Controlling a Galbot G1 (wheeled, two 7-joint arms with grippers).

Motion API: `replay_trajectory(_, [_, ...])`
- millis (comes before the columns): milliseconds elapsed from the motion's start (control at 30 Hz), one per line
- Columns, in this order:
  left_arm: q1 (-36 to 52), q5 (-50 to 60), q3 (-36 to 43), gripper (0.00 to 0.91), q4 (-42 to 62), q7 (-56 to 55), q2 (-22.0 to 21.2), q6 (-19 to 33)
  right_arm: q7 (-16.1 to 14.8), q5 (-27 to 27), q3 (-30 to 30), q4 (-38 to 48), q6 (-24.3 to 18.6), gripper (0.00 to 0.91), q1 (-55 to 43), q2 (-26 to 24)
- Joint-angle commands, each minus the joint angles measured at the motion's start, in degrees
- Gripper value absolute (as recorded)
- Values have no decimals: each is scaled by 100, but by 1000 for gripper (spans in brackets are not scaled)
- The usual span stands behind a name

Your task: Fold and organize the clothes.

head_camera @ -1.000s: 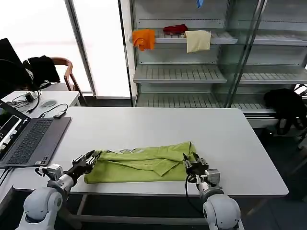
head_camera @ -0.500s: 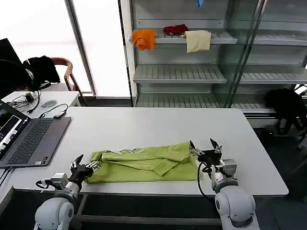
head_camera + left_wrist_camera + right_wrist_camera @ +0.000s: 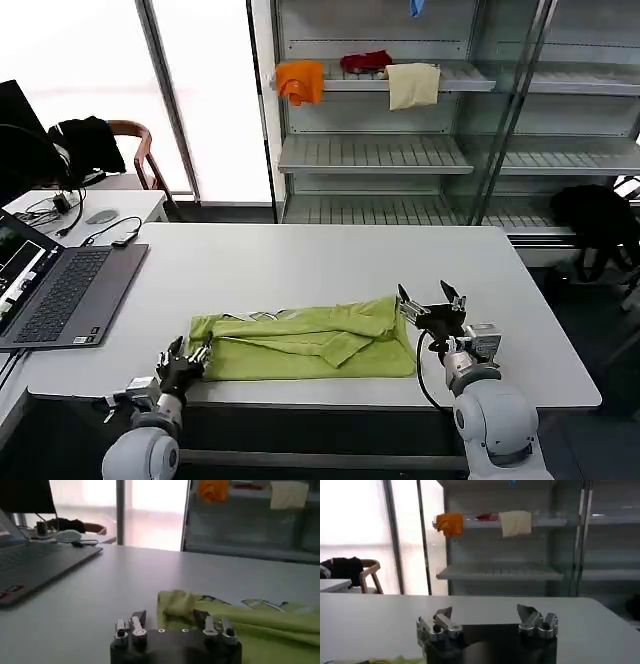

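Roughly folded into a long band, the lime-green short-sleeved cotton T-shirt (image 3: pixel 305 344) lies across the near part of the white rectangular table (image 3: pixel 330 265), its grey-white print peeking out along the far edge of the folds. At the shirt's left end, the left gripper (image 3: pixel 185 361) sits low at the table's near edge with its black fingers spread apart; they close on nothing, and the wrist view puts the green cloth (image 3: pixel 235 622) just past one fingertip. At the opposite end, the right gripper (image 3: pixel 431 308) hovers just beside the shirt's corner, raised off the tabletop, jaws wide apart and empty. Its wrist camera looks over the fingers (image 3: pixel 440 622) toward the far side of the room, with a sliver of green at the bottom edge.

An open grey laptop (image 3: pixel 50 290) rests on the table's left side, well apart from the shirt. Behind the table stands a metal shelving unit (image 3: pixel 400 110), where an orange cloth (image 3: pixel 300 80), a red cloth (image 3: pixel 365 61) and a cream cloth (image 3: pixel 412 85) hang over an upper shelf.
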State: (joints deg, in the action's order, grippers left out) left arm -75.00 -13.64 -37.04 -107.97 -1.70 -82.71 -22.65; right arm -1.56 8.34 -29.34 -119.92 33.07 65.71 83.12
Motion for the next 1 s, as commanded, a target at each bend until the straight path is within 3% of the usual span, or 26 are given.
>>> replay_trajectory(33, [-57, 138, 58, 10, 17, -127, -162, 110, 27, 66, -22, -28, 3, 907, -57, -18])
replay_trajectory(433, [-65, 369, 123, 0, -19, -11, -183, 91, 136, 54, -25, -66, 3, 907, -11, -2])
replay_trajectory(667, [49, 992, -104, 0, -68, 266, -67, 360, 154, 62, -77, -78, 1, 907, 43, -3])
replay_trajectory(767, [223, 1361, -484, 0, -161, 603, 211, 352, 157, 77, -135, -61, 0, 907, 56, -38])
replay_trajectory(1000, [771, 1906, -1764, 0, 184, 2002, 1508, 354, 156, 107, -192, 40, -40, 907, 72, -99])
